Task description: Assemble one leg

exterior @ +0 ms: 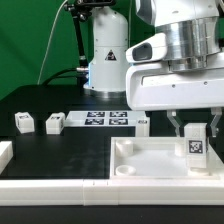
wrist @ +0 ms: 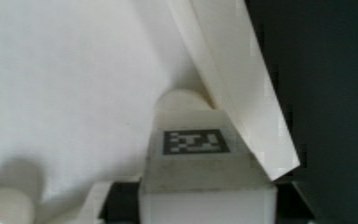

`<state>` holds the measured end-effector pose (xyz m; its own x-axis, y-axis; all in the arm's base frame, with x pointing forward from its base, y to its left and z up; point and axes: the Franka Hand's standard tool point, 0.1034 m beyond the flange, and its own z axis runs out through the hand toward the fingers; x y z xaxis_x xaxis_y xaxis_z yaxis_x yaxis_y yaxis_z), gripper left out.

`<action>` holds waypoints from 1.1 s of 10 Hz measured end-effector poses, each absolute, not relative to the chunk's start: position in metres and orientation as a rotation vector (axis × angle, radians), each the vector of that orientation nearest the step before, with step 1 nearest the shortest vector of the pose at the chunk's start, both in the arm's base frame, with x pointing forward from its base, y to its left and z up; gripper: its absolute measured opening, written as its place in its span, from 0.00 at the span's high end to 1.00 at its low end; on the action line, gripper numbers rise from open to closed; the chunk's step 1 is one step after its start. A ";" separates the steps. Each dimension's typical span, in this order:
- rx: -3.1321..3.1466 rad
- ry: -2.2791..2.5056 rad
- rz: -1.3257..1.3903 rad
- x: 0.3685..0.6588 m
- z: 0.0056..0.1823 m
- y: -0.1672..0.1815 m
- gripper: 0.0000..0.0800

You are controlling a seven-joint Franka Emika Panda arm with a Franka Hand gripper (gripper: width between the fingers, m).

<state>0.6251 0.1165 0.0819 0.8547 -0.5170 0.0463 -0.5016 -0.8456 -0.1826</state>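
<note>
My gripper is shut on a leg, a small white block with a black-and-white tag, and holds it upright over the near right corner of the large white panel. In the wrist view the held leg fills the lower middle with its tag facing up, and its tip reaches the panel's corner by the raised rim. Dark fingers flank the leg. Three more legs lie on the black table: two at the exterior view's left and one behind the panel.
The marker board lies flat behind the panel. A white rail runs along the front edge, with a white piece at the far left. The robot base stands at the back.
</note>
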 end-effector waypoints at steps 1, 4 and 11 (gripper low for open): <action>-2.792 0.996 -0.127 0.625 0.082 0.117 0.64; -2.754 1.123 -0.079 0.627 0.082 0.117 0.64; -2.998 0.320 -0.102 0.629 0.079 0.120 0.20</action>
<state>0.6287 0.1201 0.0792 0.9753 -0.2145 0.0535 -0.2061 -0.9697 -0.1313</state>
